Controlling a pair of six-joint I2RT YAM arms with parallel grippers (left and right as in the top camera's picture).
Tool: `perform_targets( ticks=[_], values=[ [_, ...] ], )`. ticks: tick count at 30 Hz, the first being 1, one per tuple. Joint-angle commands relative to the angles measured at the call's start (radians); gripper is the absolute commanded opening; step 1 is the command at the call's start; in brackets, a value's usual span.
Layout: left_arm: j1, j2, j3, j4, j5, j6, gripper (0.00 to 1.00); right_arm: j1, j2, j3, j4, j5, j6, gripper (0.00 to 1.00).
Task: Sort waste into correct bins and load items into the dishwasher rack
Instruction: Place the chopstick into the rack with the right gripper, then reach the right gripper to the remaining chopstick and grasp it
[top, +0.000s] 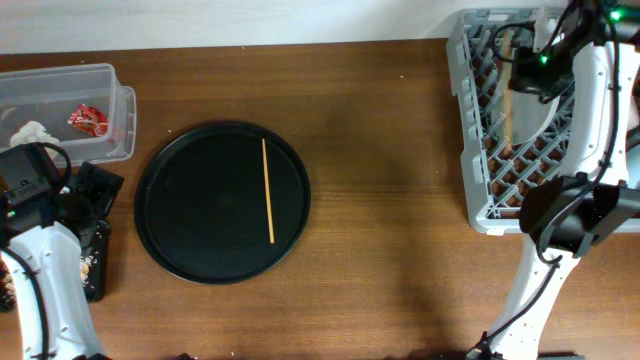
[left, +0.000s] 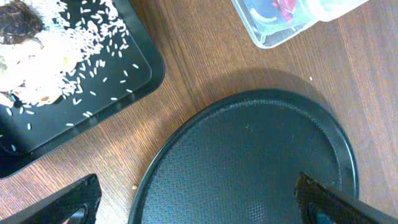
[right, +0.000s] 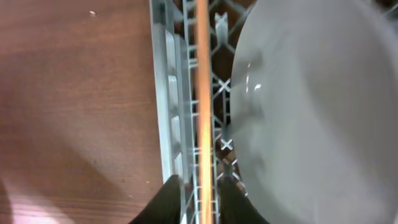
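While the right gripper hangs over the large grey plastic lattice dishwasher rack, its two dark fingers are opening, with a gap on either side of a thin light-wood chopstick. The stick runs straight ahead of the fingertips, along the inside of the rack's wall. Just right of the stick, a round white plate sits in the rack.

The left gripper is spread wide with nothing between its fingers, and it hovers above the rim of a round black tray. Ahead and to its left is a shallow black box holding pale rice-like flakes and a small brown lump. Ahead and to its right is a clear plastic tub containing a crumpled red-and-white wrapper. From overhead, a second light-wood chopstick lies on the tray, and a wadded white tissue rests beside the wrapper in the tub.
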Motion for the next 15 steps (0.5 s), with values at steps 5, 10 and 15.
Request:
perform_targets(
  ticks=[5, 10, 15],
  values=[
    [0.003, -0.017, 0.003, 0.002, 0.0, -0.01, 0.99, 0.013, 0.002, 0.015, -0.044, -0.172, 0.102, 0.35],
    [0.003, -0.017, 0.003, 0.002, 0.0, -0.01, 0.99, 0.208, 0.0, 0.14, -0.137, -0.274, 0.156, 0.36],
    [0.003, -0.017, 0.003, 0.002, 0.0, -0.01, 0.99, 0.574, 0.005, 0.104, -0.096, 0.175, 0.455, 0.48]
  ],
)
